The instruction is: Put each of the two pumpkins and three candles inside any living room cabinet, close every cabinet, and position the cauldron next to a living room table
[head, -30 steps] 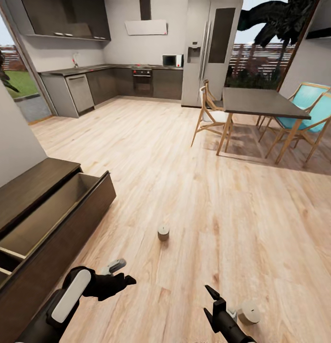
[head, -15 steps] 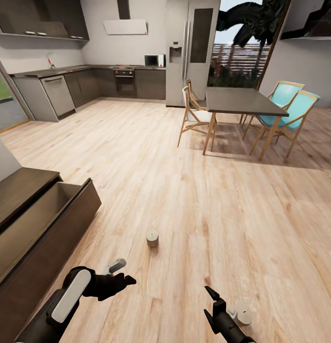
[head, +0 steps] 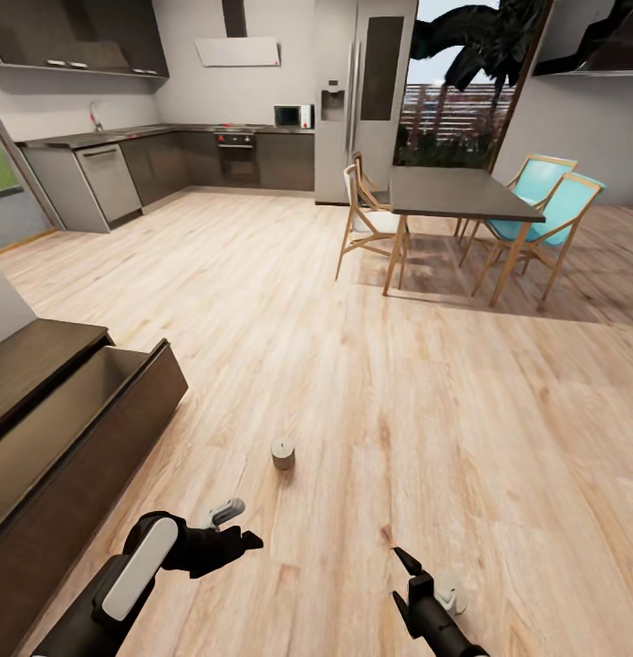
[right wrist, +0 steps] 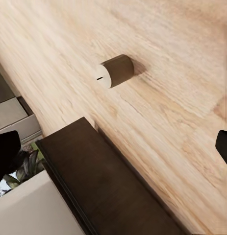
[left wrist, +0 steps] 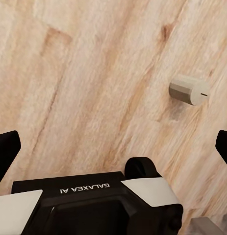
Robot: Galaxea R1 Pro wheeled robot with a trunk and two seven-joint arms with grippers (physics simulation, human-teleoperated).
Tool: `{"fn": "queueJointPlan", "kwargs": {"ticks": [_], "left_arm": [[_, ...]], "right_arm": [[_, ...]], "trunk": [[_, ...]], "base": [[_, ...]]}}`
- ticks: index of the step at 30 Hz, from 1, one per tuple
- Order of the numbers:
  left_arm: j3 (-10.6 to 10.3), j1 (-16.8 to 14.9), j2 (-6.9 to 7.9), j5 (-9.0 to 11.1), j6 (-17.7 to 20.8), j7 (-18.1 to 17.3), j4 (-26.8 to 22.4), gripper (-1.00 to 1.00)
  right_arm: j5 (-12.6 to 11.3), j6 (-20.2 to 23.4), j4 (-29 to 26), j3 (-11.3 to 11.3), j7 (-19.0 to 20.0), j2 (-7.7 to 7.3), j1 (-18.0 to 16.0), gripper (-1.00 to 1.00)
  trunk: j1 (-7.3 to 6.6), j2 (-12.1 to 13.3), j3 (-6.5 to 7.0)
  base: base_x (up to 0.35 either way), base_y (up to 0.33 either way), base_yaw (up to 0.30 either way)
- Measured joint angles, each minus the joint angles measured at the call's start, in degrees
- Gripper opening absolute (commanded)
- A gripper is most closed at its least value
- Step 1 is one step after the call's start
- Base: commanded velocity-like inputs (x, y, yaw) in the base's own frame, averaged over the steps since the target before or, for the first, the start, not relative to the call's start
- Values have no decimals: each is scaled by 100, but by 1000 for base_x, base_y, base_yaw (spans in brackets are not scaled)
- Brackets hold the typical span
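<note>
A brownish candle (head: pixel 283 453) stands on the wood floor ahead of both arms, and it also shows in the right wrist view (right wrist: pixel 115 71). A pale candle (head: pixel 451 591) stands just right of my right gripper (head: pixel 403 582), apart from it; the left wrist view shows this candle too (left wrist: pixel 189 89). My left gripper (head: pixel 239 527) hovers over the floor, open and empty. The right gripper is open and empty too. The dark-brown cabinet (head: pixel 125 401) is at the left with a drawer pulled out, its pale inside showing; its top edge appears in the right wrist view (right wrist: pixel 108 181). Pumpkins and cauldron are out of view.
A dark dining table (head: pixel 462 193) with wooden and turquoise chairs (head: pixel 554 205) stands at the back right. Grey kitchen units (head: pixel 107 178) and a tall fridge (head: pixel 358 91) line the far wall. Wide open floor lies between the cabinet and the table.
The whole picture has shifted: the camera has turned right, so the cabinet and candles sit further left. Both arms hold the same pose, and both grippers stay open.
</note>
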Motion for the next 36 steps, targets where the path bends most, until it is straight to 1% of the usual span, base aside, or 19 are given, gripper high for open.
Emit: {"fn": "queueJointPlan", "kwargs": {"ticks": [2, 7, 23, 28, 32, 36], "left_arm": [[-1, 0, 1, -2, 1, 1, -1, 100], [-1, -1, 0, -3, 1, 1, 1, 100], [-5, -1, 0, -3, 1, 1, 1, 100], [3, -1, 0, -3, 1, 1, 1, 100], [1, 0, 1, -4, 1, 1, 0, 100], [-1, 0, 1, -10, 0, 0, -4, 100]], "right_arm": [[4, -207, 1, 2, 2, 0, 0, 100], [3, -340, -1, 3, 3, -1, 1, 100], [10, -371, -1, 4, 8, -1, 2, 100], [19, -376, -2, 7, 3, -1, 2, 100], [27, -409, -6, 12, 1, -3, 1, 100], [34, -542, -7, 14, -3, -7, 0, 100]], "trunk": [[0, 0, 0], [0, 0, -5], [0, 0, -43], [-2, 0, -55], [-1, 0, -62], [-2, 0, -63]], "base": [[0, -33, 0], [0, -10, -142], [1, -1, -248], [159, 0, -252], [114, -9, -114], [129, -76, -22]]}}
